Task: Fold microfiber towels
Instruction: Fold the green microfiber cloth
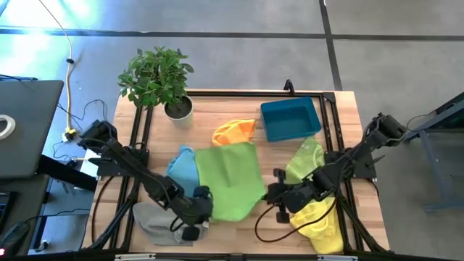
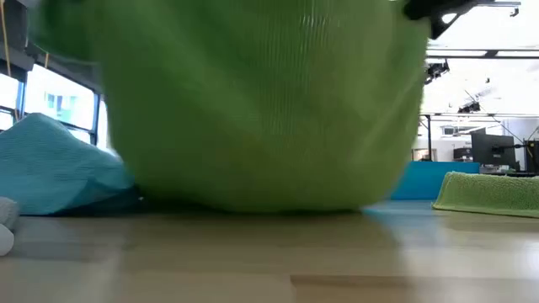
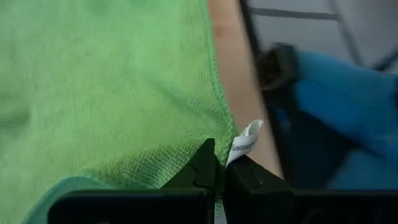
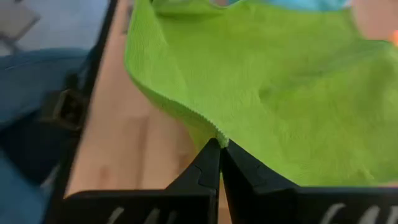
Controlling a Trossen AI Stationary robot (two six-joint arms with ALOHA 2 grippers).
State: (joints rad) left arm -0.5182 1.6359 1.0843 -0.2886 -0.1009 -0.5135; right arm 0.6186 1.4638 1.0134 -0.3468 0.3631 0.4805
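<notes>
A green microfiber towel is spread at the table's middle, and it fills the low view. My left gripper is shut on its near left corner, and my right gripper is shut on its near right corner. Around it lie a light blue towel, an orange towel, a lime green towel, a yellow towel and a grey towel. Both arms partly cover the grey and yellow ones. My left gripper pinches the green towel's corner beside its white label between its two fingers, slanting down from the table's near left. The cloth spreads away from the fingers. My right gripper pinches the towel's other near corner at the hemmed edge, slanting down from the near right. The near edge sags between the two holds, and its lower part touches the table.
A rigid blue bin stands at the far right, and a potted plant at the far left corner. A black frame runs along the table's sides. Bare wood shows at the near middle.
</notes>
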